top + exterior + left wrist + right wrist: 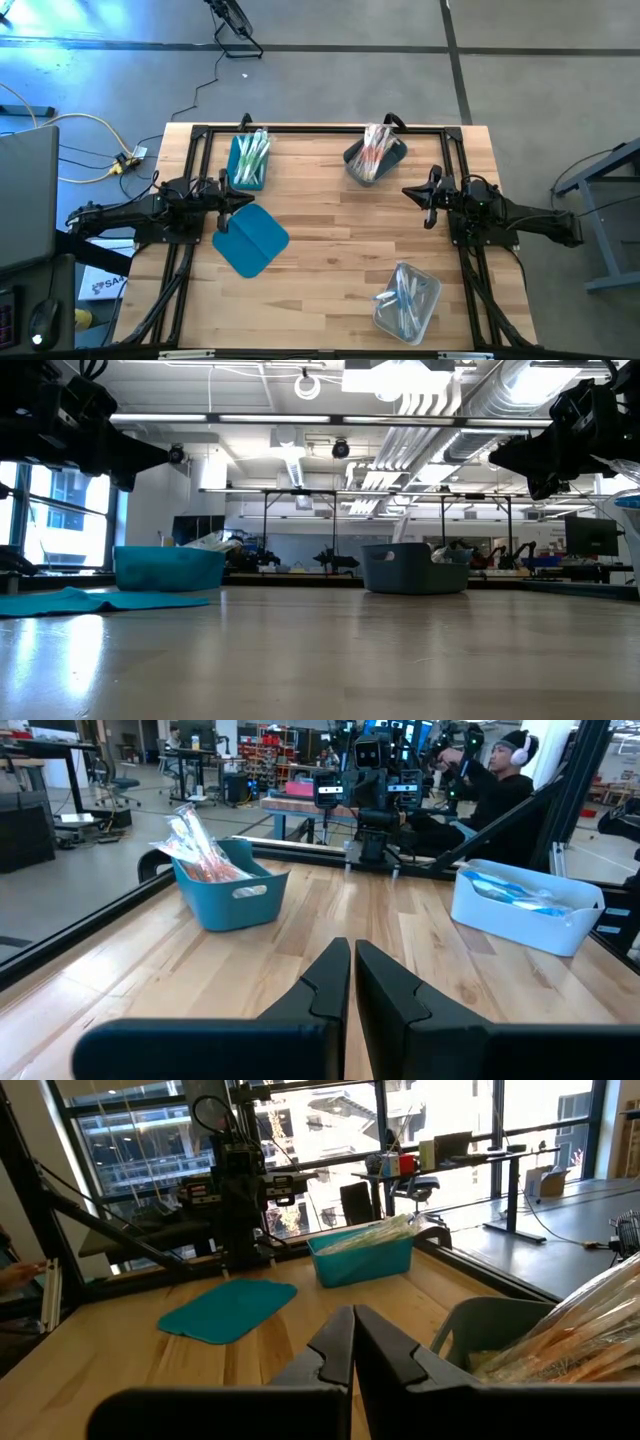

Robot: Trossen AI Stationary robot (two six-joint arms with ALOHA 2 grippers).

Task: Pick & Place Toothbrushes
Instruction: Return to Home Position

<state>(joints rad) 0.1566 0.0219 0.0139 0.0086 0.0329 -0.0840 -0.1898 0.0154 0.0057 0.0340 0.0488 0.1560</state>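
Green toothbrushes (252, 152) stick out of a teal bin (248, 162) at the far left. Pink-orange toothbrushes (372, 152) stand in a grey bin (376, 160) at the far middle. Blue ones (405, 295) lie in a clear bin (407, 302) near the front right. My left gripper (246, 200) hangs shut above the table at the left, level, pointing toward the right. My right gripper (408, 190) hangs shut at the right, level, pointing toward the left. Their fingers show closed in the left wrist view (352, 982) and the right wrist view (353, 1342), with nothing between them.
A flat teal lid (250, 240) lies on the wood below and just in front of my left gripper. A black frame (320, 128) runs along the far and side edges. Bare wood (340, 250) spans the middle. A person (495, 785) sits beyond the right side.
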